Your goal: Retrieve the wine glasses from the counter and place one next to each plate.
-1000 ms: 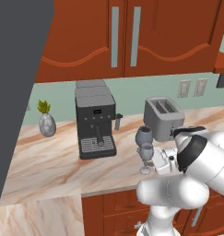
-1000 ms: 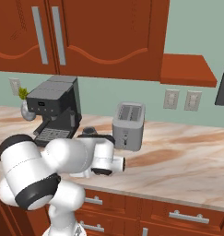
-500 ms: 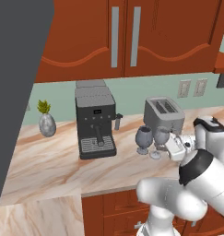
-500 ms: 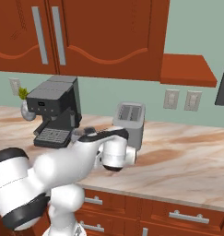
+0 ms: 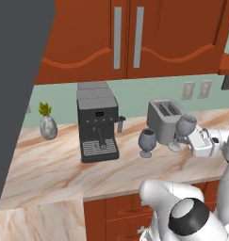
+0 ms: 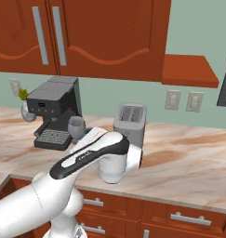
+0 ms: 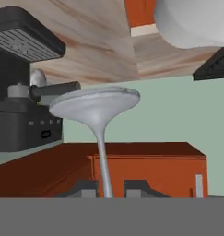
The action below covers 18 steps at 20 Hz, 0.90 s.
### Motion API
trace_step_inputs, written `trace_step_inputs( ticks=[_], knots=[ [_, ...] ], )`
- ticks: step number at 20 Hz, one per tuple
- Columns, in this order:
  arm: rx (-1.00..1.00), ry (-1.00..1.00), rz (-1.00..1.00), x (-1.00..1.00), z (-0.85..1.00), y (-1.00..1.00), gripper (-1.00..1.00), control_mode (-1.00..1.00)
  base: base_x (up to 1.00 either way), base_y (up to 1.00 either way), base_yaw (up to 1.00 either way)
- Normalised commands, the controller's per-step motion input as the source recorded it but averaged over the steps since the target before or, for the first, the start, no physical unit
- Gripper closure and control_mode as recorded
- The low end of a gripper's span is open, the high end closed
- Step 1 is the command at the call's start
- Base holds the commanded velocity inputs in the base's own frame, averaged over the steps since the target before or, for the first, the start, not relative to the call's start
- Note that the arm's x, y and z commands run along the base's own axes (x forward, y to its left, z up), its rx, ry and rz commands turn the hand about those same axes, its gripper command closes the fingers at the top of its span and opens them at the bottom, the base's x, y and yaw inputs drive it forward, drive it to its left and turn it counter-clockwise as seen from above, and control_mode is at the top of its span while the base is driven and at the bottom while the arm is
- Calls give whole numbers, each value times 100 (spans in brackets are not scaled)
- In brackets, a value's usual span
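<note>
Two smoky grey wine glasses are in view, one on the beige marbled counter and one held above it. One wine glass stands free between the coffee machine and the toaster; it is nearly hidden behind my hand in the right base view. My gripper is shut on the stem of the other wine glass, to the right in front of the toaster, slightly tilted and just above the counter. In the hand view, which is turned upside down, that stem runs up between my fingertips to the round foot. The plates are out of view.
A black coffee machine and a grey toaster stand at the back of the counter, with a speckled vase holding a plant at the far left. Red-brown cabinets hang above. My own arm blocks the counter's middle in the right base view.
The hand has carried the held glass to the right and a little up, away from the other glass, which stays in place. The arm has swung right with it.
</note>
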Motion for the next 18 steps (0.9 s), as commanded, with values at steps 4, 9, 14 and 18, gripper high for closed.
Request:
trace_step_inputs(
  ticks=[4, 9, 14, 18],
  knots=[
    [0, 13, -23, -39, 84, -8, 100, -100, 0, 0, 0],
    [0, 4, -14, -54, 50, 0, 100, -100, 0, 0, 0],
    [0, -9, -2, -90, 50, 0, 100, -100, 0, 0, 0],
    [0, 0, -2, -23, 18, 0, 100, 100, -58, -17, -14]
  ],
)
